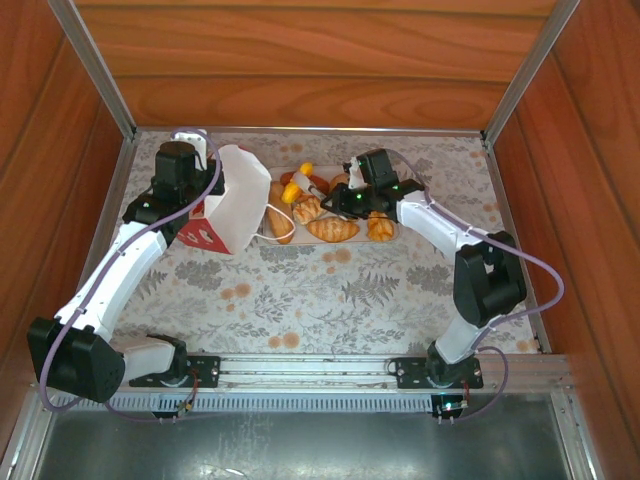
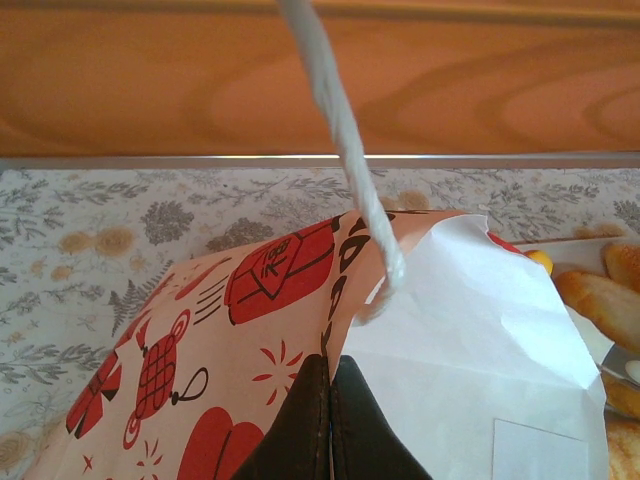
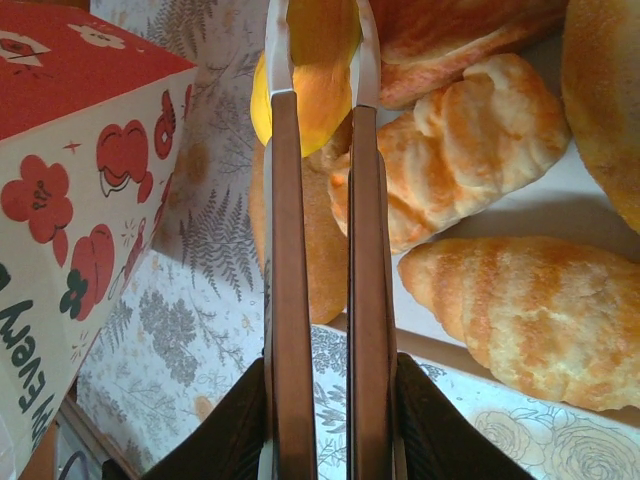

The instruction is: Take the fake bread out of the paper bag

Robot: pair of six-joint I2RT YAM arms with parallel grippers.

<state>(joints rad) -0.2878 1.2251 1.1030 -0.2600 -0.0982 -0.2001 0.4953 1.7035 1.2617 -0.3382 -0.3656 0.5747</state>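
Mostly the bread [image 1: 333, 229] lies on the pale tray [image 3: 590, 210], just right of the paper bag [image 1: 235, 200]. One yellow bun [image 3: 315, 85] is pinched between the tips of tongs held by the right gripper [image 3: 320, 25], over the tray's side nearest the bag. The left gripper [image 2: 328, 380] is clenched on the bag's upper edge, and the bag stands tilted with its inside showing. A flowered cloth [image 1: 330, 290] lies under bag and tray.

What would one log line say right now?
left fingers: shut on bag | right fingers: shut on tongs | croissant: on tray
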